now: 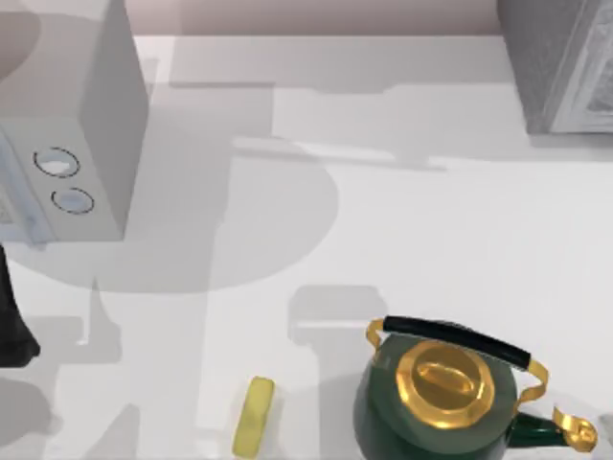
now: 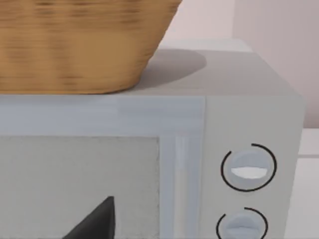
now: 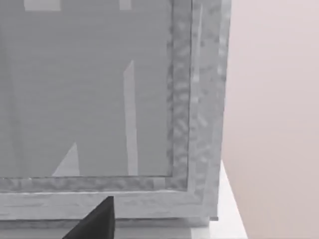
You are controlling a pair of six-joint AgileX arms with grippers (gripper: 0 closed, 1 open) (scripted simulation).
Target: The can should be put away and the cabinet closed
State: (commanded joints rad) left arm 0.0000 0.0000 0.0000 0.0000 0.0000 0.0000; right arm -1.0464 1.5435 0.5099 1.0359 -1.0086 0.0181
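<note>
The can is out of view. The grey cabinet (image 1: 565, 67) stands at the table's back right corner. In the right wrist view its framed front panel (image 3: 99, 99) is close ahead, with a dark part of my right gripper (image 3: 94, 224) in front of it. My left arm (image 1: 11, 326) is at the table's left edge. A dark part of my left gripper (image 2: 94, 224) faces the front of a white microwave (image 2: 199, 149).
The microwave (image 1: 77, 144) with two round knobs stands at the back left, and a woven basket (image 2: 75, 45) rests on top of it. A green kettle (image 1: 441, 402) with gold lid and black handle sits front right. A pale yellow block (image 1: 254, 417) lies left of it.
</note>
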